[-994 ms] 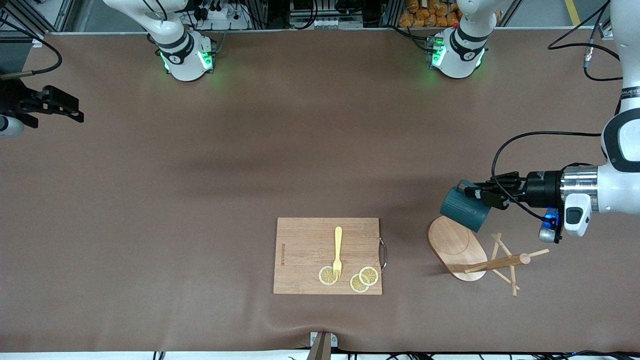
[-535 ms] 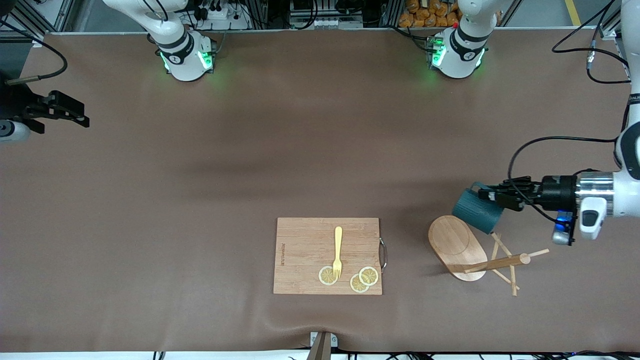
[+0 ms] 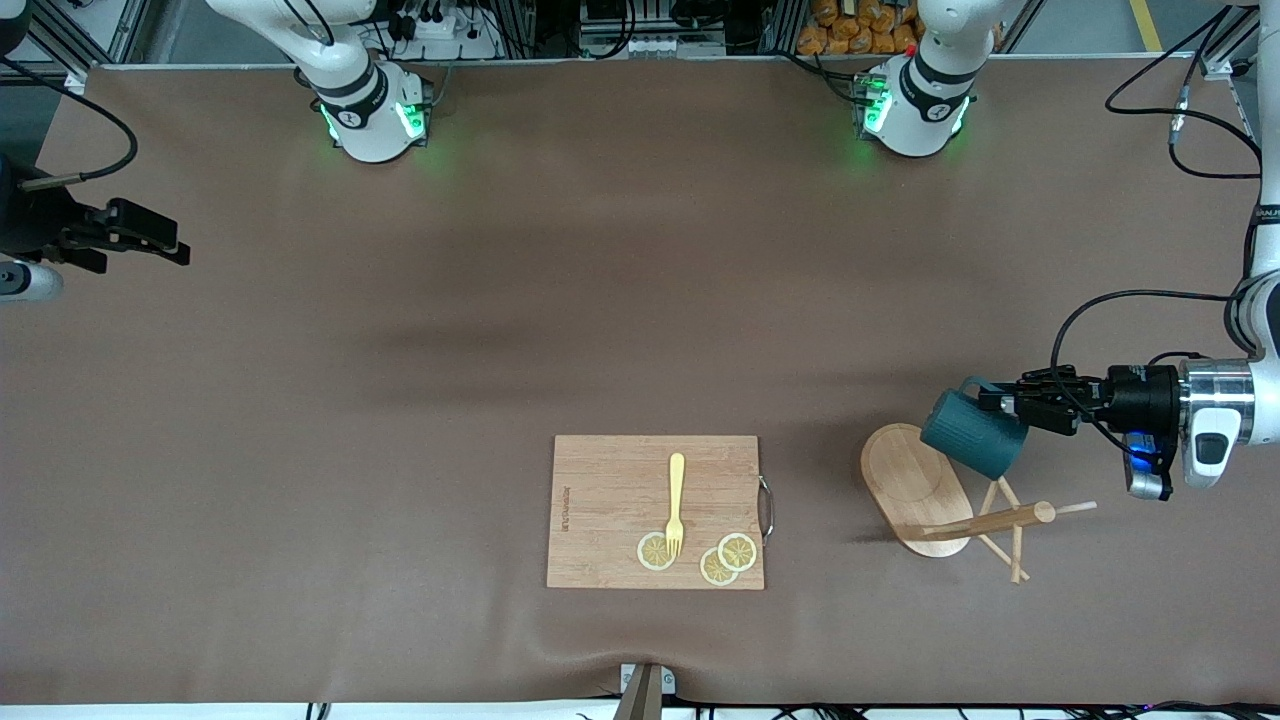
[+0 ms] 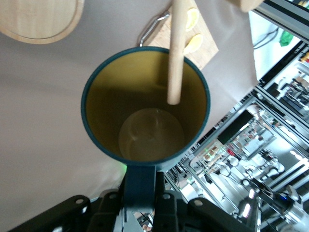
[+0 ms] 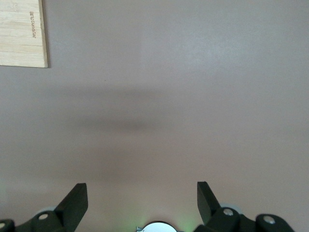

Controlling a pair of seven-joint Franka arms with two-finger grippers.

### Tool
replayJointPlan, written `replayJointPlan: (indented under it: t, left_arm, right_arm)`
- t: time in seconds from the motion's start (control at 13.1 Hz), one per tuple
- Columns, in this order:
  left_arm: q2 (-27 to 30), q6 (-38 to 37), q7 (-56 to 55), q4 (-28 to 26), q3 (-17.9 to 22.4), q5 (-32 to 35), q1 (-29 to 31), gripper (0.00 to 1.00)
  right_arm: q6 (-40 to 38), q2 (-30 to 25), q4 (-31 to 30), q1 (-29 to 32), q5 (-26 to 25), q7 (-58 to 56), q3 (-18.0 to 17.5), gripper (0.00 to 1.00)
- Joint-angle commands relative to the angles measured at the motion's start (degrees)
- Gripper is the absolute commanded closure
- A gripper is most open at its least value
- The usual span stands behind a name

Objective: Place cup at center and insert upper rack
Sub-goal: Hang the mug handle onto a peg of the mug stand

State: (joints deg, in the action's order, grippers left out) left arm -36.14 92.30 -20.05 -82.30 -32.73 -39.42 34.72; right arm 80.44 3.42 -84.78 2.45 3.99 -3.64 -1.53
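Two arms at the table. Nearest the camera, a cutting board [image 3: 655,511] lay mid-table with a yellow fork [image 3: 675,503] and three lemon slices [image 3: 700,555] on it. Toward the left arm's end, a bit farther, the rack [image 3: 935,505] stood upright, oval base flat on the table, post rising from it, pegs splayed. Left gripper [image 3: 1003,402] was pinching the cup [image 3: 973,433] at its handle, fingers pressed together on it, cup tilted and held in the air over the rack, between base and pegs. In the left wrist view the cup [image 4: 146,110] showed a yellowish inside, with one wooden rod of the rack [image 4: 177,50] crossing in front of its mouth; contact couldn't be judged. Right gripper [image 3: 150,237] waited, fingers spread, holding nothing, over bare table at the right arm's end, farther from the camera than the board.
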Motion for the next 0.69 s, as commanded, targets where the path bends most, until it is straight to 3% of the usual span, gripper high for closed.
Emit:
replayJointPlan:
  t: [0.0,0.61]
  left_arm:
    - [-1.6,-0.9,2.9,1.1,-0.7,-3.3,1.2,1.00]
    - [-4.0,1.5,10.5,1.1,-0.6,-9.2,2.3,1.00]
  right_arm:
    - [0.3,-0.1,-0.2,0.5,0.5,1.1,-0.3,0.00]
    - [0.3,-0.1,-0.1,0.4,0.5,1.0,-0.3,0.00]
